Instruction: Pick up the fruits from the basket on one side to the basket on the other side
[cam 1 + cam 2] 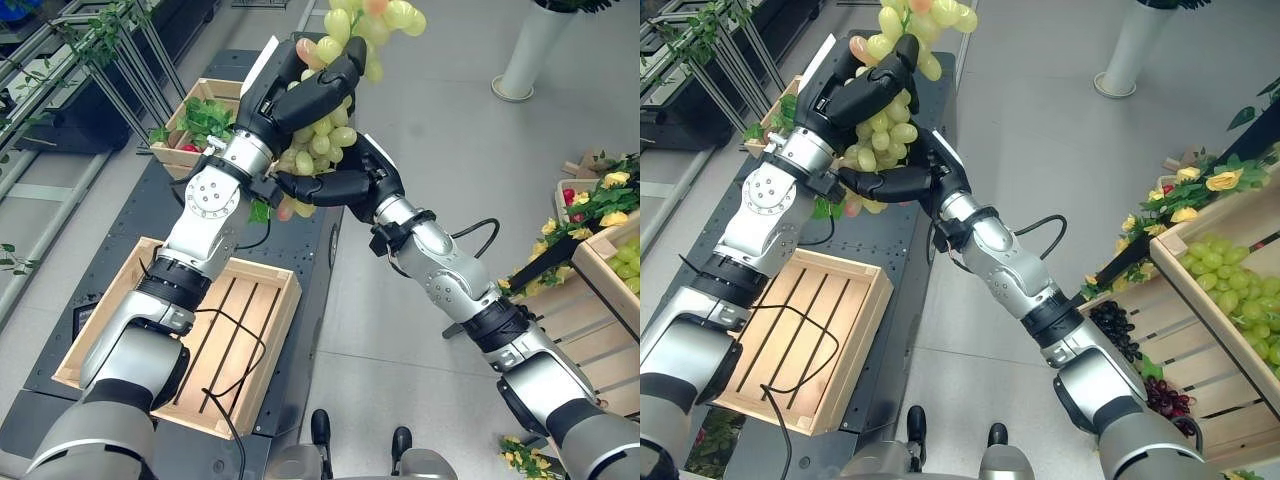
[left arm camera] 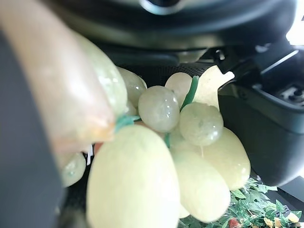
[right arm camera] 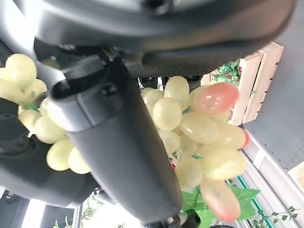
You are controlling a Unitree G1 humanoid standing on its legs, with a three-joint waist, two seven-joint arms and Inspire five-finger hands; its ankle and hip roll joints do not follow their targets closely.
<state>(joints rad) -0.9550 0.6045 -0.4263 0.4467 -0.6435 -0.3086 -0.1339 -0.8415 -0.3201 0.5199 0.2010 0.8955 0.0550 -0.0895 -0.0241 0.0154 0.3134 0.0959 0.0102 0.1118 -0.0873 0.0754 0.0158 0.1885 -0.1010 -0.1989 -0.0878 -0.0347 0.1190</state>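
Note:
A bunch of green grapes (image 1: 325, 140), with a few pinkish ones, hangs high in the air between both hands, above the dark platform. My left hand (image 1: 315, 90) curls over the bunch from above. My right hand (image 1: 345, 185) cups it from below, fingers still open around the lower grapes. Close up, the grapes (image 2: 159, 107) press against the left palm. In the right wrist view a dark finger (image 3: 123, 156) crosses the grapes (image 3: 199, 128). A bare wooden crate (image 1: 862, 350) lies at lower left beneath the left arm.
Wooden crates at the right hold green grapes (image 1: 1230, 280) and dark grapes (image 1: 1110, 325), edged with yellow flowers. Another crate (image 1: 200, 120) with leaves and red fruit stands at the back left. A white pillar base (image 1: 525, 55) rises at the far right.

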